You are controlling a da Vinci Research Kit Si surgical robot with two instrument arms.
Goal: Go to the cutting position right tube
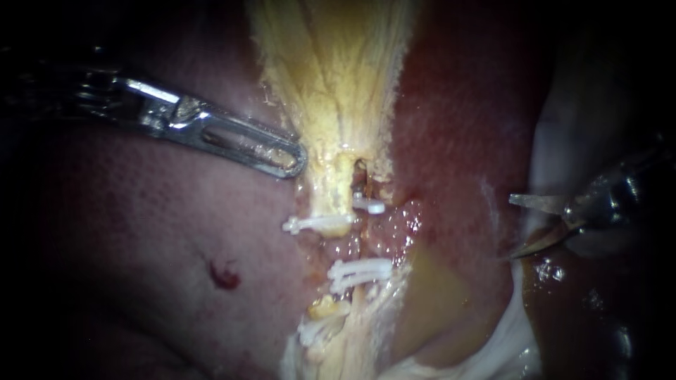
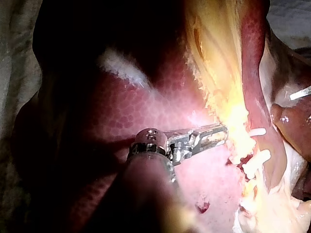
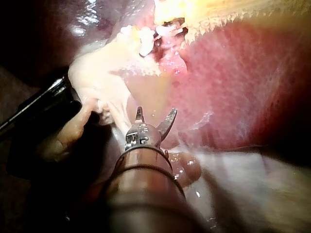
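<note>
The yellow gallbladder narrows down into two tubes between lobes of liver. The left tube carries a white clip. The right tube has a small clip above and a pair of clips below. My left instrument comes in from the left, its slotted jaws shut on the gallbladder's edge. My right instrument has two thin blades standing open, well to the right of the clips, over liver; in its wrist view the blades gape short of the clips.
More clips sit lower on the pale tissue. White tissue lies at the lower right. A small red spot marks the left liver lobe. A dark rod crosses beside my right instrument.
</note>
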